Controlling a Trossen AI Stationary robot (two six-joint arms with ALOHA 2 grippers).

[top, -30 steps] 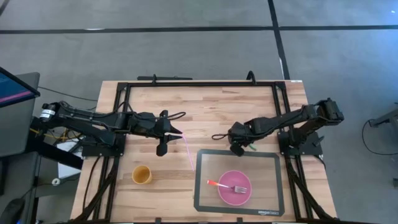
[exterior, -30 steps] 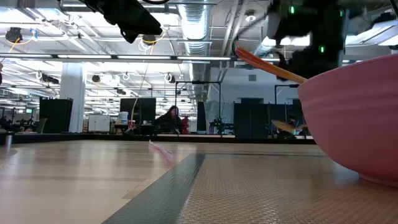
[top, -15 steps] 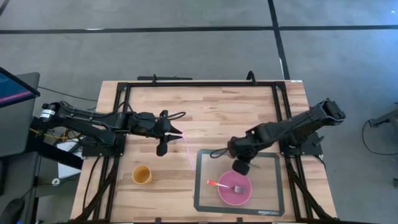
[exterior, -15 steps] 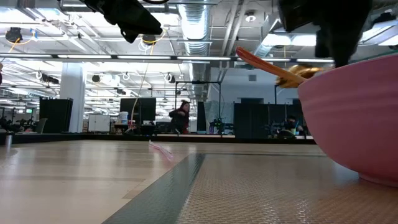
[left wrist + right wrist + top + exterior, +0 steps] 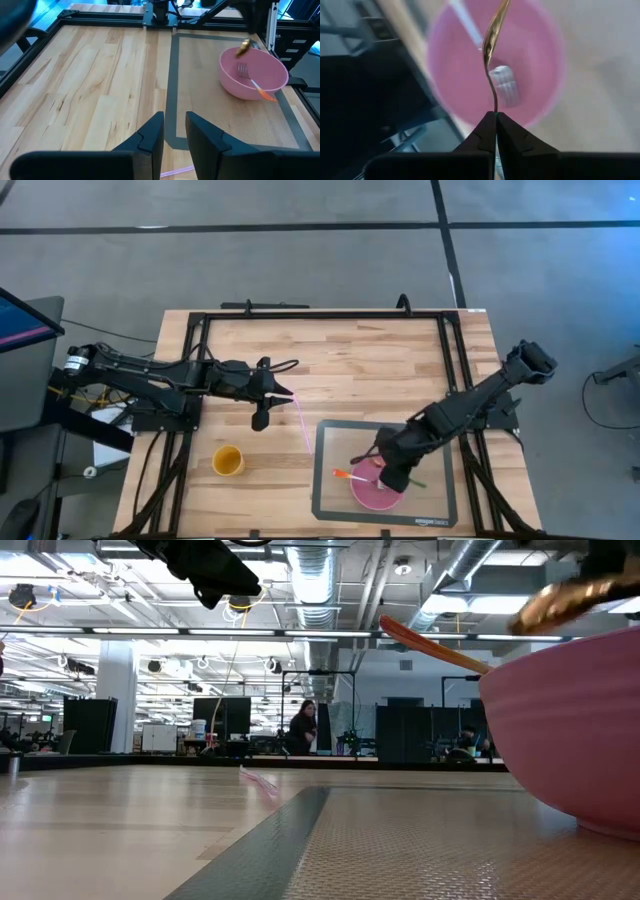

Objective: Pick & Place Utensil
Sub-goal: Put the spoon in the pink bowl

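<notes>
A pink bowl (image 5: 378, 488) sits on a dark mat (image 5: 335, 442) near the table's near edge. A fork with an orange handle (image 5: 345, 475) lies in the bowl, its handle resting on the rim. My right gripper (image 5: 392, 472) hovers over the bowl, shut on a gold spoon (image 5: 492, 45); the low view shows the spoon (image 5: 565, 600) above the bowl's rim (image 5: 560, 650). My left gripper (image 5: 283, 392) waits open above the table's left half, over a pink straw (image 5: 303, 420). My right gripper (image 5: 496, 116) pinches the thin neck of the gold spoon between its two fingertips. The spoon runs on forward in line with the fingers. It is lifted clear, tilted, above the inside of the pink bowl (image 5: 470, 75) and the fork's head (image 5: 502, 85).
A yellow cup (image 5: 228, 461) stands on the wood near the left near corner. A black frame (image 5: 320, 313) runs along the table's far and side edges. Bare wood lies between the mat and the far rail. A person (image 5: 305, 727) stands far off in the room.
My right gripper has carried the gold spoon from beyond the mat's far edge toward the near edge, and now hangs over the pink bowl. In the low view the spoon has risen from behind the rim to above it. The left arm has kept still.
</notes>
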